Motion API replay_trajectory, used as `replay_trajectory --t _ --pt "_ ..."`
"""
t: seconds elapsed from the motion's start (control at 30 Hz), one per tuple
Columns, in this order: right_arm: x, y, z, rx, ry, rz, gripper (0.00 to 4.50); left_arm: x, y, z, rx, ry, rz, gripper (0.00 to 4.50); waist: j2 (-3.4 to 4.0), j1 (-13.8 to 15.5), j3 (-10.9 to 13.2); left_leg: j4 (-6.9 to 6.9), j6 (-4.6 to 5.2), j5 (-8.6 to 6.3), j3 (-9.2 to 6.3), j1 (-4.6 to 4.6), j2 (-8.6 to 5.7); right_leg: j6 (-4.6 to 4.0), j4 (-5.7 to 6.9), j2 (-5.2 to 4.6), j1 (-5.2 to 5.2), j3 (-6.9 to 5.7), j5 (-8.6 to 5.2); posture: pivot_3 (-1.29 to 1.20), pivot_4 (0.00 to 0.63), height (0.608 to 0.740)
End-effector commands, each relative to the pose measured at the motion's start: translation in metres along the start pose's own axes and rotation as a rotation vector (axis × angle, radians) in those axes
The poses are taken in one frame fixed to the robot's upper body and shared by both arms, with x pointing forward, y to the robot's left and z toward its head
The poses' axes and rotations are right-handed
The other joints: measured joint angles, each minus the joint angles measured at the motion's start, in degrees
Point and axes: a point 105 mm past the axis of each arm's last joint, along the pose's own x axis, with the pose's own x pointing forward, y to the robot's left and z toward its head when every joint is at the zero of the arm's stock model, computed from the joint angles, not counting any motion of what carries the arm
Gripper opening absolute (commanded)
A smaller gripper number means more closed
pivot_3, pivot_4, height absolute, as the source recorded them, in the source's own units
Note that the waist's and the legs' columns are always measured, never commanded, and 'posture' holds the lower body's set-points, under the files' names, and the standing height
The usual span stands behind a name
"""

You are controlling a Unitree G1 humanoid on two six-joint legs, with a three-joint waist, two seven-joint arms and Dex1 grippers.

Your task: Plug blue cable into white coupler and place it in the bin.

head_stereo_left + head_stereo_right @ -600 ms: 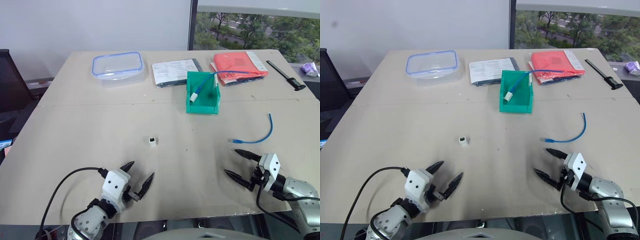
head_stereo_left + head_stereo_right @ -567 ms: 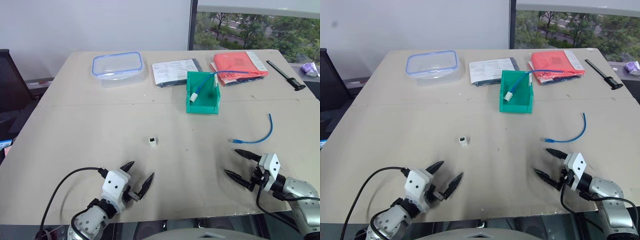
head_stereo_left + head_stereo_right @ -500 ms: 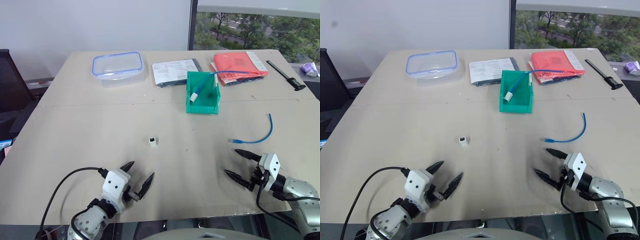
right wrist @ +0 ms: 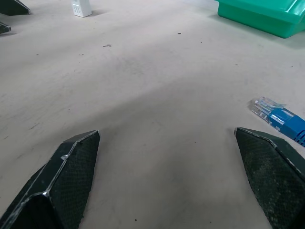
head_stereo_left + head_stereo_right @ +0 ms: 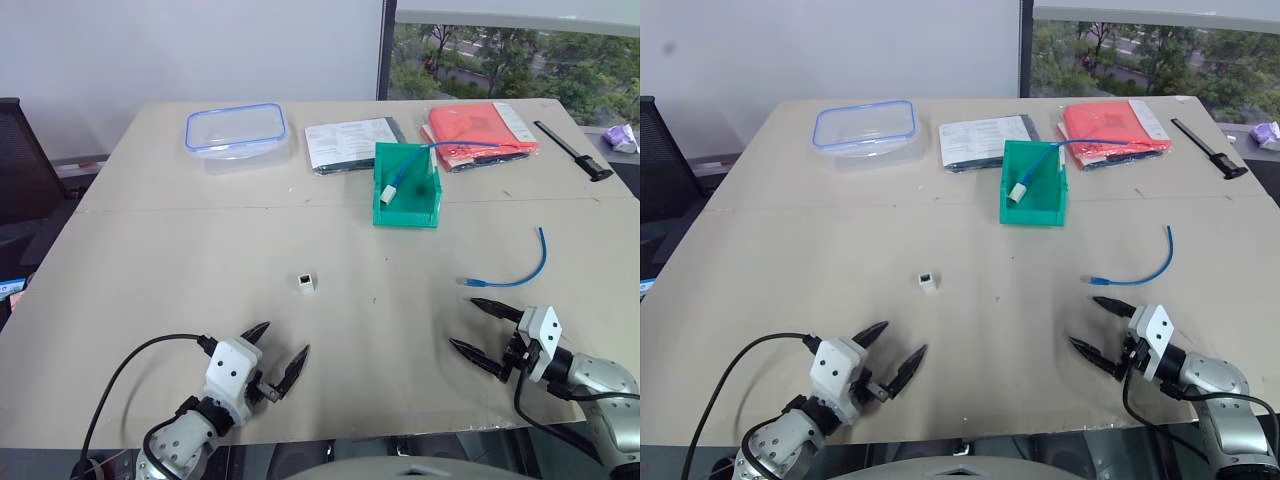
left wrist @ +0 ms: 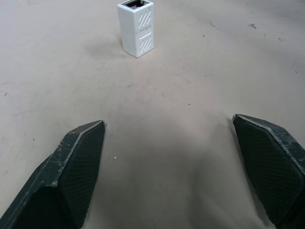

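The short blue cable (image 5: 520,268) lies curved on the table at the right, its clear plug tip (image 4: 265,107) just ahead of my right gripper (image 5: 478,327), which stands open and holds nothing. The white coupler (image 5: 305,283) stands upright mid-table, its dark socket facing up (image 6: 137,27). My left gripper (image 5: 278,346) rests near the front edge, open and empty, a short way in front of the coupler. The green bin (image 5: 406,186) sits farther back with a longer blue cable and its white end piece (image 5: 388,194) inside.
A clear food container with a blue rim (image 5: 236,133) stands at the back left. Papers (image 5: 351,144) and a red folder (image 5: 478,131) lie along the far edge. A black caliper (image 5: 572,151) lies at the far right. Bare tabletop (image 5: 200,260) stretches between grippers and bin.
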Motion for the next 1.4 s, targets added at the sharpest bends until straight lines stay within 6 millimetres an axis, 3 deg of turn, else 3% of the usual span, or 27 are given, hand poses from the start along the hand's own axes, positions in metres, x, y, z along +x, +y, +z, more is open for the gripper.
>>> replay_trajectory --t 0.03,0.1,0.27,0.4,0.6,0.7,0.83,1.0,1.17,1.4 --pt "-0.007 -0.016 0.022 -0.008 -0.057 -0.043 4.50 -0.001 -0.002 -0.004 0.008 0.030 -0.033 4.41 0.04 0.0 0.0 0.00 0.00 0.00 0.00 0.00 0.00 0.00 0.00 0.00 0.00 0.00 0.00 0.00 0.150 0.737" --pt "-0.010 -0.022 0.031 -0.031 -0.062 -0.032 4.50 0.001 0.000 0.005 0.025 0.011 -0.055 4.41 0.14 0.0 0.1 0.02 0.00 0.00 0.00 -0.01 -0.01 -0.01 0.01 0.00 0.00 0.00 0.01 0.00 0.150 0.737" --pt "-0.013 -0.049 0.056 -0.097 -0.011 0.001 4.50 0.013 -0.008 0.051 0.052 -0.065 -0.279 4.41 0.12 0.1 0.5 0.14 0.01 0.01 -0.01 -0.06 -0.02 -0.03 0.06 0.02 -0.01 -0.04 0.03 0.00 0.150 0.737" --pt "-0.007 -0.067 0.051 -0.146 0.103 0.044 4.50 0.022 -0.020 0.085 0.131 -0.060 -0.486 4.41 0.03 0.3 0.6 0.17 0.01 0.01 -0.07 -0.15 -0.03 -0.05 0.05 0.12 -0.01 -0.13 0.05 0.00 0.150 0.737" --pt "0.010 -0.072 0.043 -0.149 0.226 0.158 4.50 0.028 -0.033 0.112 0.213 -0.034 -0.672 4.41 0.04 0.0 0.7 0.13 0.02 0.01 0.00 -0.18 -0.10 0.21 0.01 0.41 -0.01 -0.02 0.16 0.00 0.150 0.737" --pt "0.013 -0.071 0.040 -0.134 0.253 0.195 4.50 0.028 -0.036 0.117 0.250 -0.007 -0.713 4.41 0.04 0.0 0.8 0.13 0.02 0.01 -0.04 -0.18 -0.10 0.22 0.02 0.43 -0.01 -0.03 0.16 0.00 0.150 0.737" --pt "0.014 -0.072 0.039 -0.130 0.263 0.201 2.68 0.030 -0.034 0.119 0.259 -0.009 -0.695 4.50 0.03 0.0 0.8 0.14 0.01 0.01 -0.03 -0.18 -0.11 0.24 0.02 0.43 0.00 -0.02 0.16 0.00 0.150 0.737" --pt "0.017 -0.070 0.040 -0.125 0.260 0.214 0.21 0.032 -0.029 0.106 0.257 0.018 -0.668 4.50 0.04 -0.1 0.8 0.19 0.01 0.01 -0.01 -0.17 -0.11 0.24 0.09 0.43 0.00 -0.01 0.17 0.00 0.150 0.737" --pt "0.026 -0.067 0.042 -0.159 0.260 0.243 0.09 0.036 -0.020 0.108 0.261 0.018 -0.658 4.50 0.05 -0.1 0.8 0.27 0.01 0.01 -0.02 -0.16 -0.12 0.28 0.16 0.43 0.00 -0.02 0.20 0.00 0.150 0.737" --pt "0.080 -0.037 0.065 -0.220 0.184 0.388 0.09 0.044 -0.006 0.131 0.294 -0.013 -0.651 4.50 0.05 -0.4 0.9 0.35 0.01 0.02 0.00 -0.15 -0.12 0.45 0.18 0.47 0.00 -0.12 0.31 0.00 0.150 0.737"
